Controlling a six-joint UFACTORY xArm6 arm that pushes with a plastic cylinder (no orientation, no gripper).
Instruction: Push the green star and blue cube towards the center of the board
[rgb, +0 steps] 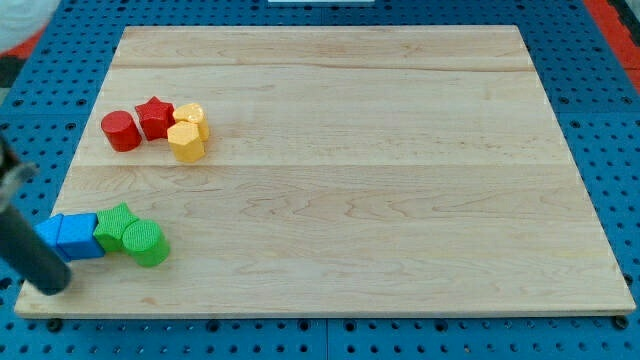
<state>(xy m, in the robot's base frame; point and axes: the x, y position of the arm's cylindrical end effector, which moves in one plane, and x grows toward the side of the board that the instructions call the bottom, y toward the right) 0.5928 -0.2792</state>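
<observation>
The green star (115, 226) sits near the board's lower left corner. The blue cube (79, 237) touches its left side. A second blue block (50, 233) lies left of the cube, partly hidden by my rod. A green cylinder (147, 244) touches the star's lower right. My tip (52, 284) rests at the board's lower left edge, just below and left of the blue blocks. The rod runs up and left from it, blurred.
A red cylinder (121, 131), a red star (154, 117) and two yellow blocks (190, 118) (186, 142) cluster at the upper left. The wooden board (400, 200) lies on a blue perforated table.
</observation>
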